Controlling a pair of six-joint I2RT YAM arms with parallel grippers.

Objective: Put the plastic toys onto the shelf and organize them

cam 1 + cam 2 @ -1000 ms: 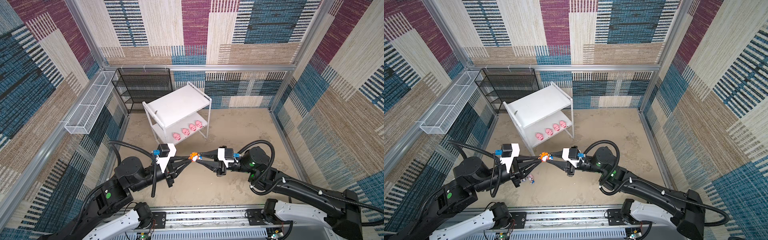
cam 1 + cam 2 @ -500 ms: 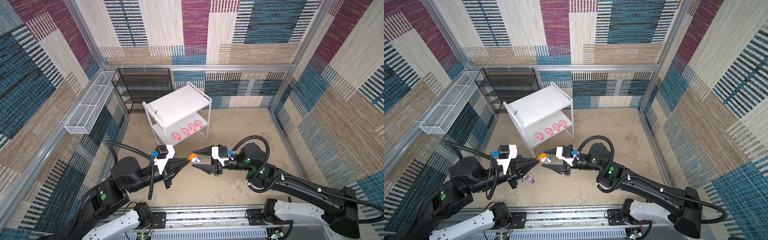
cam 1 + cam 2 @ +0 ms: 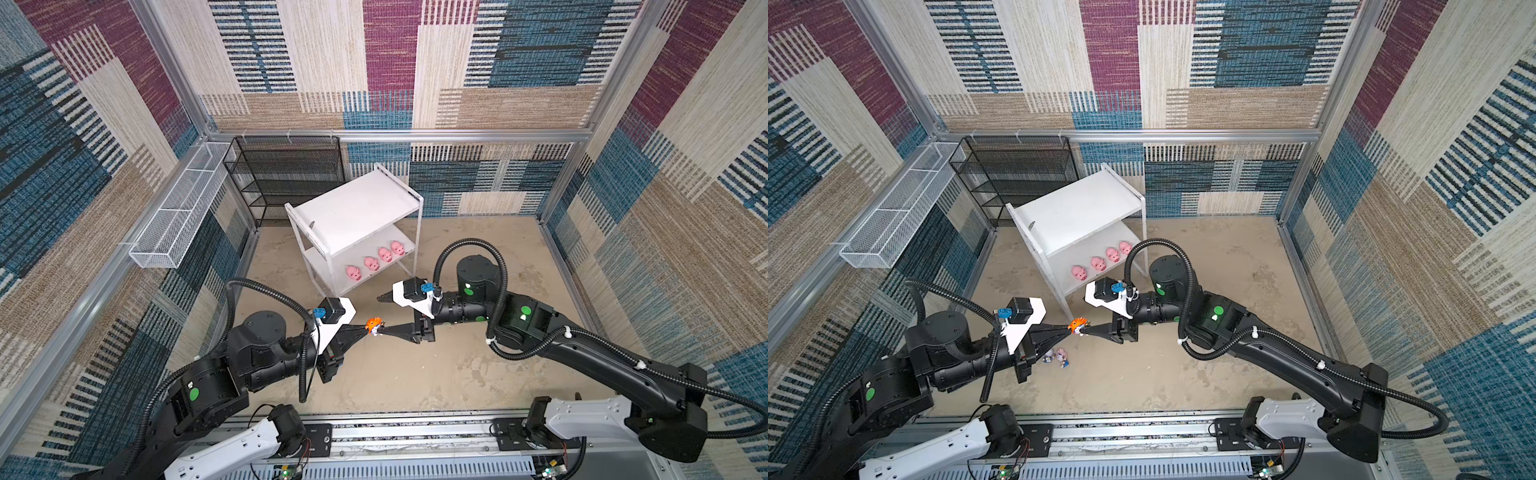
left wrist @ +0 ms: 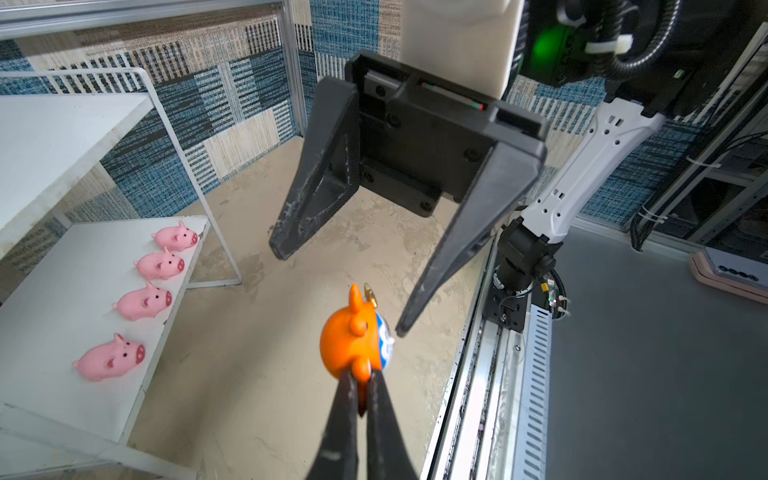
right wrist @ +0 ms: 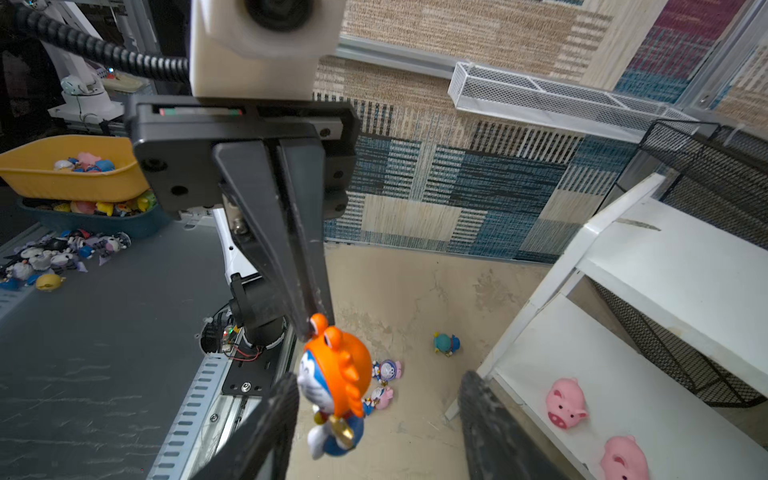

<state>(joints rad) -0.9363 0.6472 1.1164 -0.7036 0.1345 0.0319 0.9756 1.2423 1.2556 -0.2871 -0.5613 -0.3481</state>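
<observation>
An orange-hooded white-blue figurine (image 3: 374,324) (image 4: 353,345) (image 5: 336,374) hangs above the floor. My left gripper (image 3: 365,327) (image 4: 363,378) is shut on a nub of its hood. My right gripper (image 3: 382,314) (image 5: 380,384) faces it with jaws open; the figurine sits between the fingers, close beside one fingertip (image 4: 403,328). Several pink pigs (image 3: 371,263) (image 4: 143,300) stand in a row on the lower board of the white shelf (image 3: 357,208); its top board is bare. Three figurines lie on the floor below: blue hood (image 5: 445,344), purple hood (image 5: 388,370), pink hood (image 5: 382,397).
A black mesh rack (image 3: 286,174) stands behind the shelf at the back left. A long white wire basket (image 3: 178,216) hangs on the left wall. A metal rail (image 3: 395,436) runs along the front edge. Outside the cell is a yellow bin (image 5: 70,174) of toys.
My right gripper has opened, let go of the orange-hooded figurine and shifted toward the shelf. My left gripper keeps its hold and has drawn back slightly to the left.
</observation>
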